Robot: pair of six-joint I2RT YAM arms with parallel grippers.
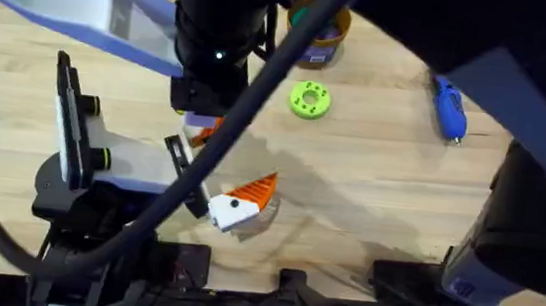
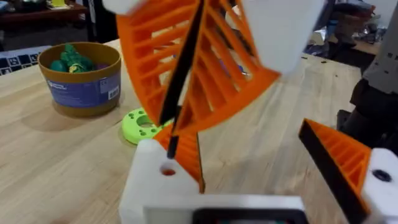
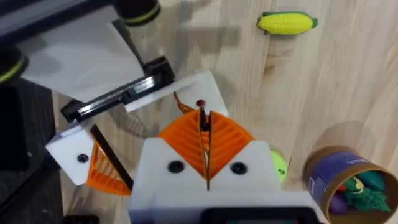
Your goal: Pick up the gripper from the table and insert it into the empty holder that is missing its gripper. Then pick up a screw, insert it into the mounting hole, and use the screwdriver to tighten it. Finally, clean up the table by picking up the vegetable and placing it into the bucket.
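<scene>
While the right pincer (image 3: 204, 134) is pressing its orange fingers together on a thin screw (image 3: 200, 106), it is hanging just over the hole of the white holder (image 2: 155, 180). The left pincer (image 2: 249, 155) is standing spread, and the orange gripper (image 2: 186, 154) is sitting in the holder. The bucket (image 1: 320, 32) is standing near the far edge of the bench (image 1: 372, 173), the screwdriver (image 1: 449, 108) is lying toward the right edge, and the vegetable (image 3: 287, 23) is lying on bare wood, well apart from the bucket.

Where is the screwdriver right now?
In the overhead view the blue screwdriver lies on the table at the far right, right of the green holed disc, untouched.
</scene>
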